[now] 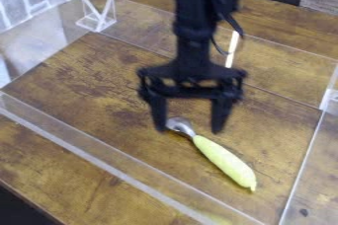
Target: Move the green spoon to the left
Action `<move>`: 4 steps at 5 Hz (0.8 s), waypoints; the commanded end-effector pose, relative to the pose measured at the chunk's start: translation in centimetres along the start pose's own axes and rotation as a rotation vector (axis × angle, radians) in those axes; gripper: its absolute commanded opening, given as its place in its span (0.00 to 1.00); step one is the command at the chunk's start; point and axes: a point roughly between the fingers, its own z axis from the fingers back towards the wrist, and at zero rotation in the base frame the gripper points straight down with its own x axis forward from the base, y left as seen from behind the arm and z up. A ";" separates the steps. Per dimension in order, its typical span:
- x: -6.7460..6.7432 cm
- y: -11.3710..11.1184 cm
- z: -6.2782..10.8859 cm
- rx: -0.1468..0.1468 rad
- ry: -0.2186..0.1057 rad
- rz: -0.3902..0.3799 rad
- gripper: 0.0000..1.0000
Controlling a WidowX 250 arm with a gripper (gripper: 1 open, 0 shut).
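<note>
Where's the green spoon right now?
In the camera view the green spoon lies on the wooden table, lower right of centre, with its metal bowl just below the open gripper and its handle running toward the lower right.
</note>
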 end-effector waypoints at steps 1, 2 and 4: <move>-0.3 -2.0 -0.7 -0.059 -0.057 0.112 1.00; 0.9 -2.2 -2.0 -0.086 -0.076 0.188 1.00; 2.9 -2.5 -2.9 -0.108 -0.126 0.201 1.00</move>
